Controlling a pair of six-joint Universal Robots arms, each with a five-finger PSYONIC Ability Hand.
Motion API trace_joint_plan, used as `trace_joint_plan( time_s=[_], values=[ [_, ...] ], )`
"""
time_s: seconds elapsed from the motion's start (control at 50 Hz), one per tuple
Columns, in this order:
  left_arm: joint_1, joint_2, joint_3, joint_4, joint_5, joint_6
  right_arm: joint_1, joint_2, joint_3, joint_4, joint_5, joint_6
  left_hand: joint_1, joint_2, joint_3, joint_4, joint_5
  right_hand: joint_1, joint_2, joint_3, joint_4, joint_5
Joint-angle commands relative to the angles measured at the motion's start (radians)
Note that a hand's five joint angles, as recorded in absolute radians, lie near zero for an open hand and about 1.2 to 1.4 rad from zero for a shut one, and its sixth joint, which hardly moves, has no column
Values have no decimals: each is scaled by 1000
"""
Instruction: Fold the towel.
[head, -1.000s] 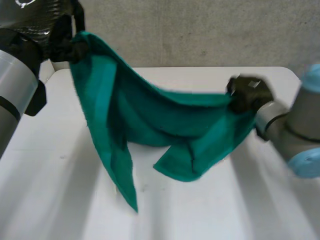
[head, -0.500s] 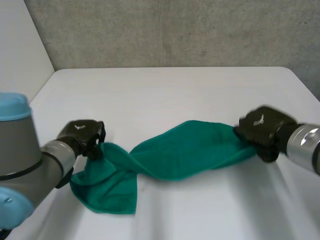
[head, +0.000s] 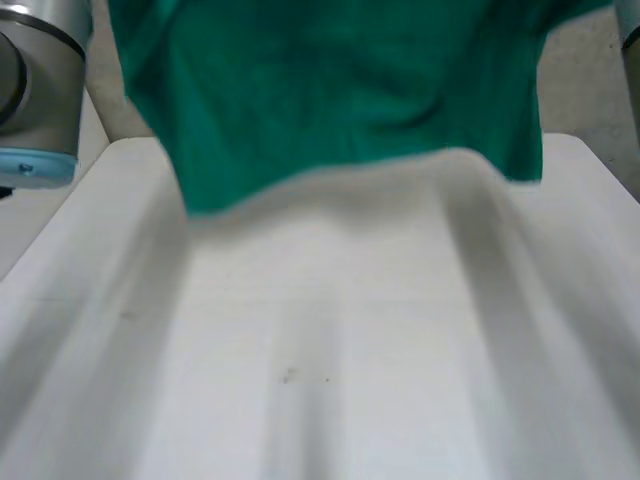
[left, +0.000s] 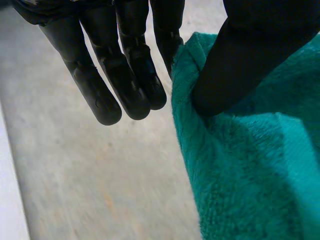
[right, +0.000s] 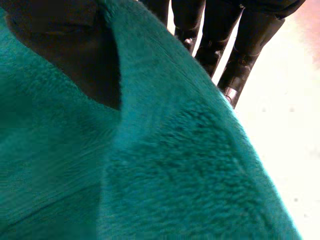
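The green towel (head: 330, 90) hangs spread wide above the white table (head: 320, 350), its lower edge free in the air over the far half. In the left wrist view my left hand (left: 125, 65) has its thumb (left: 240, 60) pressed onto the towel's (left: 250, 165) edge, pinching it against a finger while the other fingers stand straight beside the cloth. In the right wrist view my right hand (right: 215, 40) holds the towel (right: 150, 165) the same way, the thumb (right: 75, 50) on one face and straight fingers behind the other.
My left arm (head: 40, 90) stands raised at the table's far left corner. A grey wall (head: 590, 90) rises behind the table. The table's surface below the towel is bare white.
Half a second ago the towel lay twisted low on the table between both hands. Both hands have since swung it high, and it now hangs spread out.
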Motion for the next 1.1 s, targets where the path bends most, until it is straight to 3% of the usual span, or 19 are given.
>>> trace_joint_plan(
  time_s=[0.02, 0.2, 0.28, 0.48, 0.58, 0.74, 0.88, 0.94, 0.96, 1.04, 1.06, 1.1],
  values=[
    [15, 53, -192, 6, 4, -2, -1, -72, 222, 74, -31, 6, 251, 198, 203, 201, 284, 409, 219, 215, 208, 232],
    [66, 54, -564, -24, 43, -1, -3, -51, 449, 223, -83, 7, 251, 198, 203, 201, 284, 409, 219, 215, 208, 232],
    [80, 8, -708, -15, 76, -1, -4, 46, 566, 228, -126, 7, 251, 198, 203, 201, 284, 409, 219, 215, 208, 232],
    [112, -72, -784, -30, 80, 7, -6, 163, 631, 232, -142, 23, 251, 198, 203, 201, 284, 409, 219, 215, 208, 232],
    [129, -56, -798, -40, 81, 5, -70, 150, 658, 234, -142, 111, 251, 198, 203, 201, 284, -169, -360, -363, -371, -347],
    [135, -19, -809, -72, 81, 5, -159, 117, 704, 240, -140, 371, 251, 198, 203, 201, 284, -241, -432, -435, -443, -419],
    [143, -19, -832, -73, 81, 5, -194, 51, 773, 243, -149, 334, 251, 198, 203, 201, 284, -177, -368, -371, -379, -354],
    [137, -19, -842, -73, 83, 5, -198, 40, 799, 241, -159, 304, 251, 198, 203, 201, 284, 110, -81, -84, -92, -68],
    [135, -19, -845, -73, 83, 5, -198, 38, 816, 235, -178, 278, 251, 198, 203, 201, 284, 406, 216, 212, 205, 229],
    [126, -19, -856, -76, 83, 2, -196, 38, 851, 231, -246, 189, 251, 198, 203, 201, 284, 409, 219, 215, 208, 232],
    [120, -19, -864, -81, 83, 1, -196, 38, 856, 232, -252, 173, 217, 163, 169, 166, 249, 409, 219, 215, 208, 232],
    [110, -19, -870, -93, 83, 1, -196, 37, 859, 232, -263, 152, -192, -246, -240, -243, -160, 409, 219, 215, 208, 232]
  ],
)
